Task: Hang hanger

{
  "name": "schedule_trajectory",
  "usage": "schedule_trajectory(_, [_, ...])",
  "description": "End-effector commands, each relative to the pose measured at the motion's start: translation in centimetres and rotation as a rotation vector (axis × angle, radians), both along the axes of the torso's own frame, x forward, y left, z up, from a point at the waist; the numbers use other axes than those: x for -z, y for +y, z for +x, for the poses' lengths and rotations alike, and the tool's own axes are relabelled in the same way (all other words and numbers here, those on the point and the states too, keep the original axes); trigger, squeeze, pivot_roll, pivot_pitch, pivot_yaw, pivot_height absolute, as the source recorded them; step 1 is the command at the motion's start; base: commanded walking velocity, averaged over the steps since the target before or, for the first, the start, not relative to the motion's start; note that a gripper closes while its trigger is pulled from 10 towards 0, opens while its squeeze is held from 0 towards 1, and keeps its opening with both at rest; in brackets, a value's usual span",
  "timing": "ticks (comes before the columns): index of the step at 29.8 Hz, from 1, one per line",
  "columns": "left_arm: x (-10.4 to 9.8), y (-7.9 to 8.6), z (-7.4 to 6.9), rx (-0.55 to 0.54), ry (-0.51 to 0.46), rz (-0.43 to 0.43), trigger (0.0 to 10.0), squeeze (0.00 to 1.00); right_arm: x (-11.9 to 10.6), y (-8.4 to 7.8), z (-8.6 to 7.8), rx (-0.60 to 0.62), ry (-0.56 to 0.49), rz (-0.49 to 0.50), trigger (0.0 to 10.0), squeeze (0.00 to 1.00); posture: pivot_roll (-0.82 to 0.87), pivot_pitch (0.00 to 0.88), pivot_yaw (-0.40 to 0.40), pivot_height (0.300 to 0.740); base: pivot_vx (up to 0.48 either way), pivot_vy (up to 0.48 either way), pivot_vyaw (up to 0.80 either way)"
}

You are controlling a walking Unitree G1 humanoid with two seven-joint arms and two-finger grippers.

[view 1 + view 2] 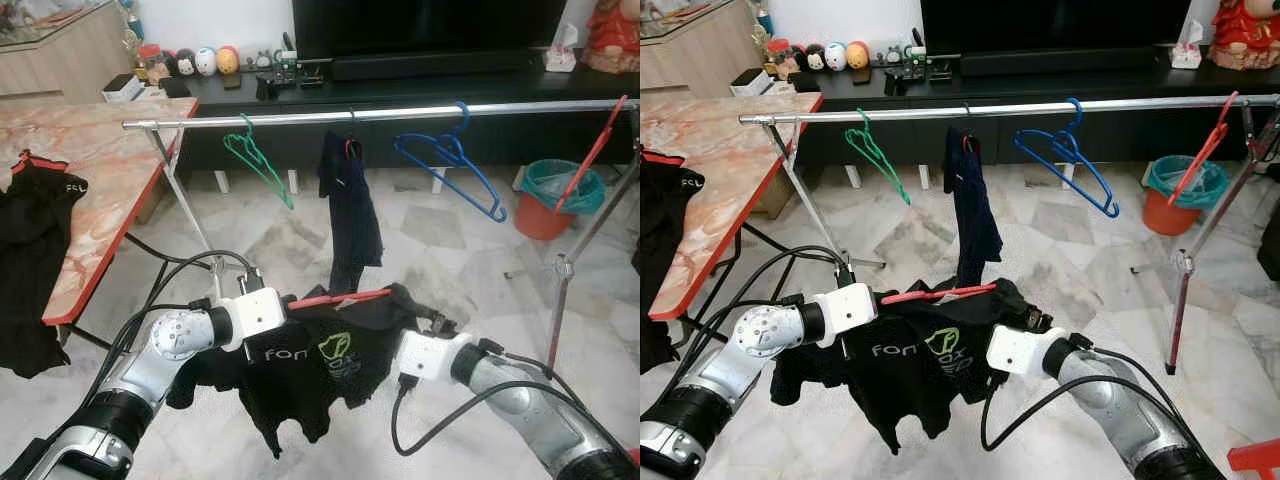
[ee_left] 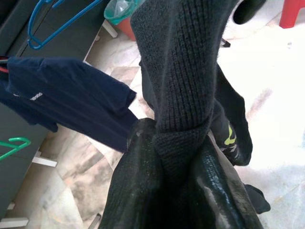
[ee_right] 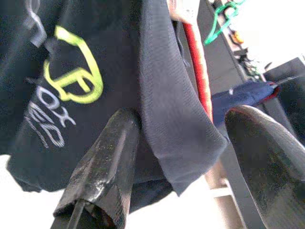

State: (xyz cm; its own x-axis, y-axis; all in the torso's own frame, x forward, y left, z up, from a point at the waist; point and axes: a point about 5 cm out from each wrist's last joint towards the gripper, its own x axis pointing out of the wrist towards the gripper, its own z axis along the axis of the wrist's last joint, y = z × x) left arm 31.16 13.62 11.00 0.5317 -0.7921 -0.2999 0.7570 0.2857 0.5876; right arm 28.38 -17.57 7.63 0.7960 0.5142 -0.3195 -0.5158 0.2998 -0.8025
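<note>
Low in the middle of the head view, the left arm holds a black T-shirt (image 1: 310, 365) draped over a red hanger (image 1: 335, 298), white lettering and a yellow-green logo (image 1: 334, 352) on its front. The left gripper (image 2: 177, 157) is clenched on a ribbed black fold of the shirt, the cloth pinched tight between its two fingers (image 2: 136, 186) in the wrist view. The right gripper (image 3: 183, 157) sits at the other side of the garment with its fingers (image 3: 107, 164) spread apart; a flap of dark fabric and the hanger's red bar run between them, and whether either finger touches the cloth is hard to tell.

Across the upper part of the frame runs the silver clothes rail (image 1: 400, 112), well above and beyond the held shirt. On it, from left to right: a green hanger (image 1: 257, 160), bare; a navy T-shirt (image 1: 350, 205) hanging at centre; a blue hanger (image 1: 450, 165), bare; and a second red hanger (image 1: 592, 152) tilted at the far right end.

At the left edge, a marble-topped table (image 1: 100, 165) with a red rim carries another black garment (image 1: 35, 235) drooping over its side. Behind the rail, a dark TV bench (image 1: 420, 85) lines the top of the frame, small figurines (image 1: 205, 62) at its left end. An orange bin (image 1: 558, 200) with a teal liner stands on the marble floor (image 1: 450, 260) at right.
</note>
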Motion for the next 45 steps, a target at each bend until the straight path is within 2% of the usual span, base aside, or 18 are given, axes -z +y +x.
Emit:
schedule_trajectory(1, [-1.2,0.1,0.5,-0.009,-0.035,-0.025,10.0,0.0,0.1,-0.2,0.3,0.03,-0.027,-0.019,10.0,0.0,-0.08,0.041,0.059,0.74,0.0,0.0,0.0])
schedule_trajectory(8, [-1.3,0.1,0.4,0.002,-0.03,-0.029,10.0,0.0,0.1,-1.0,0.8,0.078,-0.051,-0.031,10.0,0.0,-0.08,0.043,0.06,0.74,0.0,0.0,0.0])
schedule_trajectory(9, [-1.5,0.2,0.4,0.006,-0.03,-0.033,10.0,0.0,0.4,-1.6,1.0,0.111,-0.069,-0.064,10.0,0.0,-0.08,0.043,0.06,0.74,0.0,0.0,0.0])
schedule_trajectory(17, [-1.9,0.0,0.4,0.018,-0.033,-0.044,10.0,0.0,0.6,-2.8,1.5,0.177,-0.115,-0.09,10.0,0.0,-0.07,0.042,0.06,0.74,0.0,0.0,0.0])
schedule_trajectory(18, [-2.0,0.0,0.4,0.018,-0.034,-0.047,10.0,0.0,0.7,-2.9,1.5,0.18,-0.118,-0.091,5.0,0.0,-0.07,0.042,0.06,0.74,0.0,0.0,0.0])
schedule_trajectory(19, [-2.1,0.0,0.4,0.019,-0.036,-0.05,10.0,0.0,0.7,-2.9,1.5,0.184,-0.119,-0.088,1.4,0.0,-0.07,0.042,0.06,0.74,0.0,0.0,0.0])
schedule_trajectory(20, [-2.1,-0.1,0.5,0.018,-0.037,-0.052,10.0,0.0,0.7,-3.0,1.5,0.185,-0.117,-0.087,0.0,0.0,-0.07,0.042,0.06,0.74,0.0,0.0,0.0])
schedule_trajectory(30, [-2.7,-0.3,0.5,0.029,-0.037,-0.077,10.0,0.0,0.9,-3.7,1.7,0.221,-0.125,-0.1,0.0,0.0,-0.07,0.042,0.06,0.74,0.0,0.0,0.0])
schedule_trajectory(45, [-2.3,-0.8,-0.7,0.115,0.052,-0.075,10.0,0.0,1.3,-3.6,1.9,0.22,-0.131,-0.104,0.0,0.0,-0.07,0.042,0.059,0.74,0.0,0.0,0.0])
